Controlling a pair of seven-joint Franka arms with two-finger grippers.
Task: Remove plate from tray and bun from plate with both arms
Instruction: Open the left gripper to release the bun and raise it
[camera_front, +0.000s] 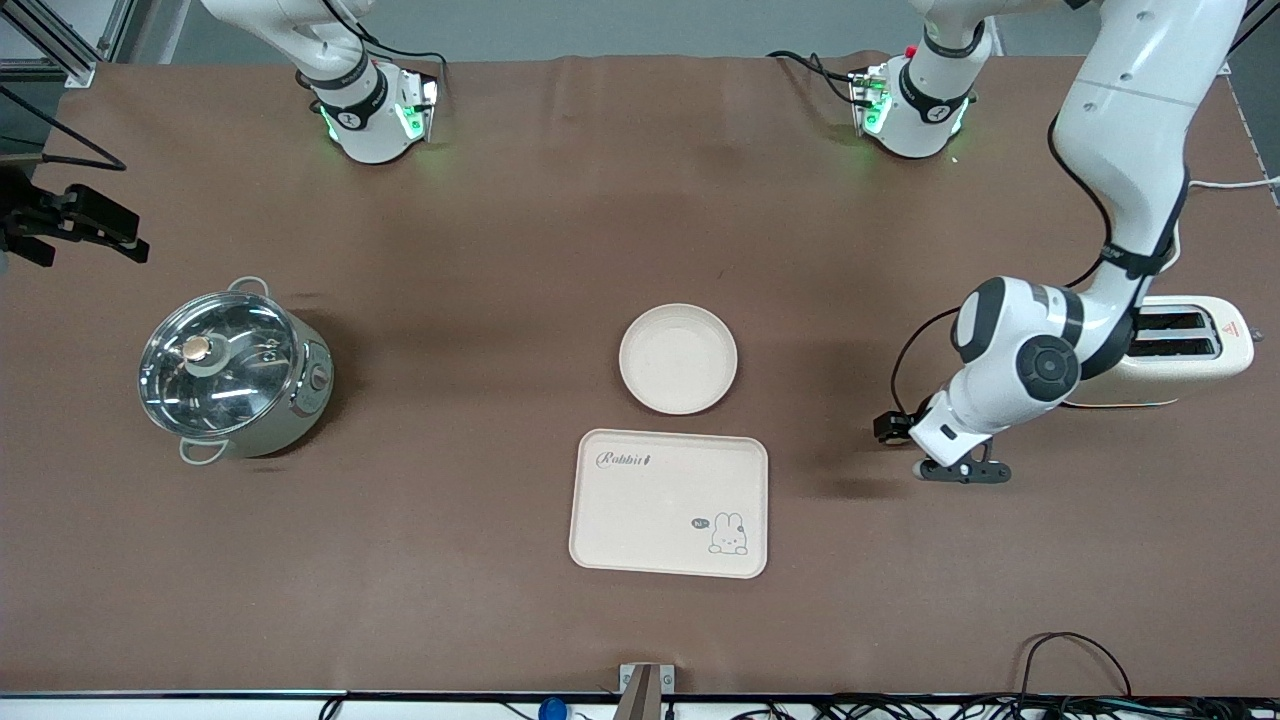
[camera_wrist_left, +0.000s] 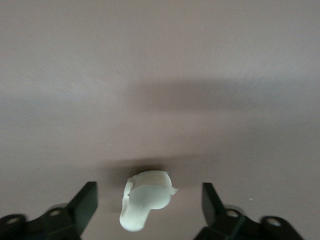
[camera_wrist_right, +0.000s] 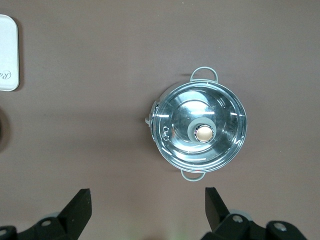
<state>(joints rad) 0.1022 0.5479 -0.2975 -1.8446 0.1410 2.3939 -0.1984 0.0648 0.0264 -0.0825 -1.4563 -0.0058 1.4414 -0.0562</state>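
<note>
The plate (camera_front: 678, 358) lies empty on the brown table mid-way along, just farther from the front camera than the rabbit tray. The bun (camera_wrist_left: 147, 200) is a pale half-moon lump on the table cloth, between the open fingers of my left gripper (camera_wrist_left: 149, 196), which do not touch it. In the front view the left gripper (camera_front: 960, 472) is low over the table toward the left arm's end and hides the bun. My right gripper (camera_wrist_right: 147, 210) is open and empty, high above the table near the pot.
The cream rabbit tray (camera_front: 668, 503) lies nearer the front camera than the plate and shows at the edge of the right wrist view (camera_wrist_right: 7, 52). A lidded steel pot (camera_front: 230, 370) stands toward the right arm's end. A cream toaster (camera_front: 1190, 350) stands beside the left arm.
</note>
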